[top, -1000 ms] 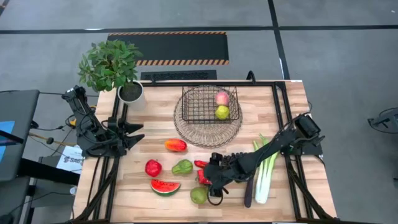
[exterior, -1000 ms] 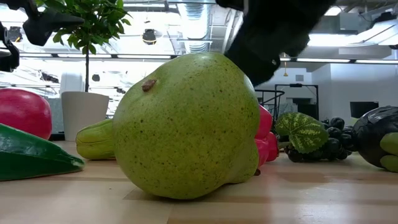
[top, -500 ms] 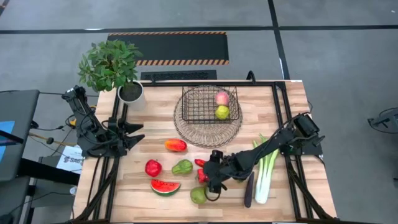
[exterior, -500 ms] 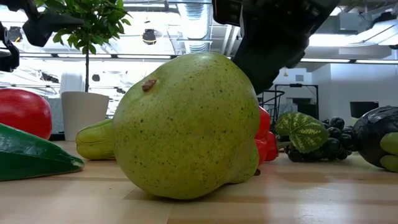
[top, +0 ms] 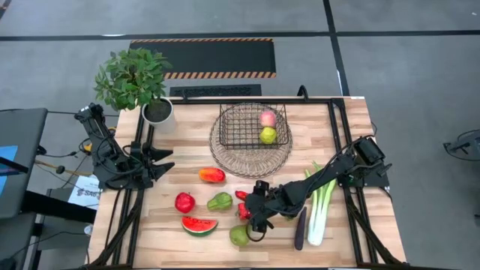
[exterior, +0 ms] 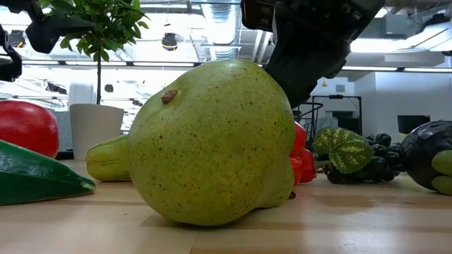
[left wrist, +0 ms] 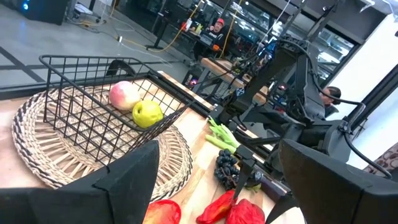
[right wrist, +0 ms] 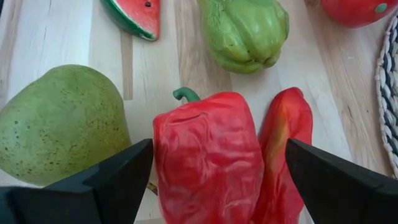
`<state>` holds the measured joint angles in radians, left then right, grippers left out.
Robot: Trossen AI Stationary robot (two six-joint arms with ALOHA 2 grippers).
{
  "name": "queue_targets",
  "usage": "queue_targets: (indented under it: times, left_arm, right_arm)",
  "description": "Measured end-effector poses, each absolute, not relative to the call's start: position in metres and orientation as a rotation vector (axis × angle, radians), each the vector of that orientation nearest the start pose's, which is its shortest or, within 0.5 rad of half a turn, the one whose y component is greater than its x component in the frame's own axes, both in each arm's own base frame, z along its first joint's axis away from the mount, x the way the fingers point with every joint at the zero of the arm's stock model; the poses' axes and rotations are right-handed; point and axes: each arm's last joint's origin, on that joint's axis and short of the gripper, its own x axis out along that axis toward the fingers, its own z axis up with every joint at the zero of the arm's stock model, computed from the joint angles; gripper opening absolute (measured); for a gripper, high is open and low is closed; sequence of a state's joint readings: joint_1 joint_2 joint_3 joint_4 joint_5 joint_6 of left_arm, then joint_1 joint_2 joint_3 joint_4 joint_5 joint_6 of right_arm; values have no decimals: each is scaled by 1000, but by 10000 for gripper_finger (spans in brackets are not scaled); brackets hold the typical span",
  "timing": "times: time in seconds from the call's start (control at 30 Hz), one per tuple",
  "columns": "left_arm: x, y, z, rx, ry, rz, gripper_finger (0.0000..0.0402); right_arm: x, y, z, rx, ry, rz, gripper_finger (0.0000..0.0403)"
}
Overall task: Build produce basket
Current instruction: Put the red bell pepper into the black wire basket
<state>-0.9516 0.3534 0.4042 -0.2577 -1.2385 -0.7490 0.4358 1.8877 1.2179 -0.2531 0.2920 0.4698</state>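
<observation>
My right gripper (right wrist: 219, 149) is open above a red bell pepper (right wrist: 208, 155), one finger on each side of it and the right-hand finger over a red chili (right wrist: 287, 143); in the high view it (top: 250, 220) is near the table's near edge. A green pear (right wrist: 62, 124) lies on the table beside the pepper. The dark wire basket (top: 253, 124) stands on a round pale tray (top: 225, 161) and holds a peach (top: 268, 118) and a yellow-green fruit (top: 268, 136). My left gripper (top: 166, 159) waits open at the table's left edge.
On the table lie a mango (top: 212, 175), a red apple (top: 184, 202), a ridged green fruit (top: 220, 201), a watermelon slice (top: 199, 224), an eggplant (top: 301, 229), a leek (top: 321, 206) and dark grapes (exterior: 371, 166). A potted plant (top: 133, 79) stands at the far left corner.
My right gripper has shifted a little toward the far edge, staying over the red pepper, and has kept still for the last half second. The produce has not moved.
</observation>
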Motion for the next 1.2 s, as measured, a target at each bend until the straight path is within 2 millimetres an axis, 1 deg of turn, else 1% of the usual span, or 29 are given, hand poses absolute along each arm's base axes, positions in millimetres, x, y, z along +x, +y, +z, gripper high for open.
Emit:
queue_targets:
  times: [1.07, 1.1, 1.2]
  left_arm:
    - [74, -57, 251, -564, -17, 304, 315]
    - [74, -57, 251, -564, -17, 304, 315]
    - [74, -57, 251, -563, -17, 304, 315]
  right_arm:
    - [356, 156, 173, 106, 875, -70, 383]
    - [356, 156, 172, 105, 878, -68, 383]
    - [358, 158, 160, 105, 908, -54, 383]
